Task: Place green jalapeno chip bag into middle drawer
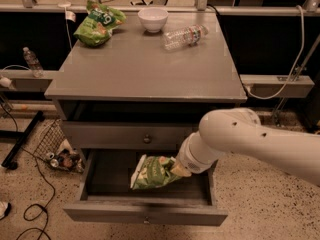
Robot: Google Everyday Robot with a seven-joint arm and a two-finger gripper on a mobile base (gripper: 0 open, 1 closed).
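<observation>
The green jalapeno chip bag [151, 173] is crumpled, with pale print, and hangs tilted inside the open middle drawer [145, 214], low over its dark floor. My gripper [178, 170] is at the bag's right end, inside the drawer's right half, shut on the bag. My white arm [240, 139] reaches in from the right, in front of the cabinet. The fingers are mostly hidden by the bag and the wrist.
The drawer front above [146, 139] is closed, with a dark open slot over it. On the cabinet top [145, 69] are a puffier green bag [98, 23], a white bowl [153, 19] and a plastic bottle [185, 35]. A wire basket [57, 149] and cables lie on the floor at the left.
</observation>
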